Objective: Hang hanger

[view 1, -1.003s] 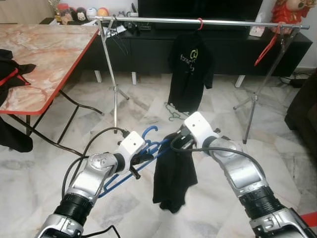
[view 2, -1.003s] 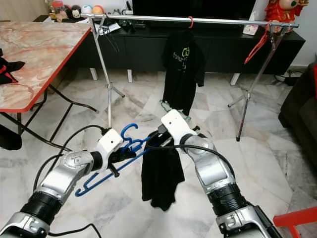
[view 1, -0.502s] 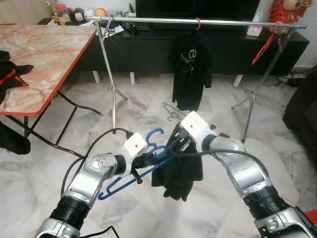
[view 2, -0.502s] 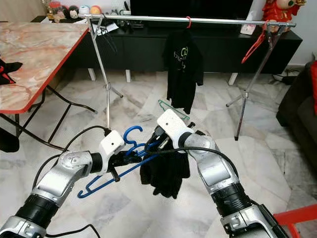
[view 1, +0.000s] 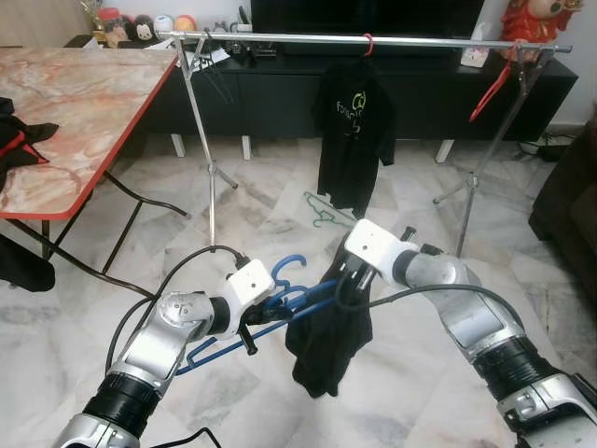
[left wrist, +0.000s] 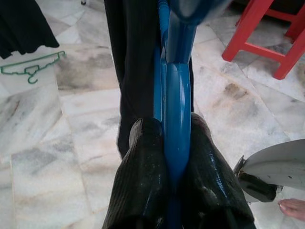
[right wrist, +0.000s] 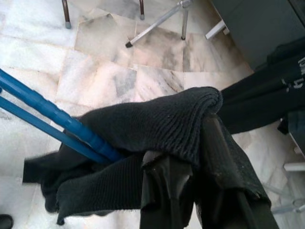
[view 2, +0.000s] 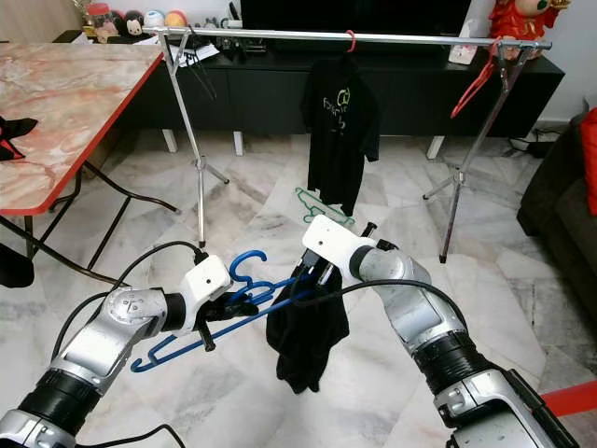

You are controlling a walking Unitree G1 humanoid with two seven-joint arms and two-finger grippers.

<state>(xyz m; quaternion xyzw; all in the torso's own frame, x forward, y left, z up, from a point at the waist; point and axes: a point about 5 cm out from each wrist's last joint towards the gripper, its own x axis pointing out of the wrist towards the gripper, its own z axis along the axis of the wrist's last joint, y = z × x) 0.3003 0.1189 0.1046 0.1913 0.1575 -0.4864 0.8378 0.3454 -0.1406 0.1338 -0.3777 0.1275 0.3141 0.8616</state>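
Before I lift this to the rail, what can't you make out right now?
- Blue hanger: its far end, covered by the black garment in both eye views.
- Right gripper: its fingers' grip, wrapped in cloth in the right wrist view.
- Rail: left end, crowded by clutter.

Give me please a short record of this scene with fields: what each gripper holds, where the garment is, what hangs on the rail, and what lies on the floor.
left gripper: shut on the blue hanger
right gripper: shut on the black garment
garment position: draped over the blue hanger's right end, hanging down above the floor
rail: holds a black T-shirt on a red hanger
floor: a green hanger lies below the T-shirt
table: left of the rail
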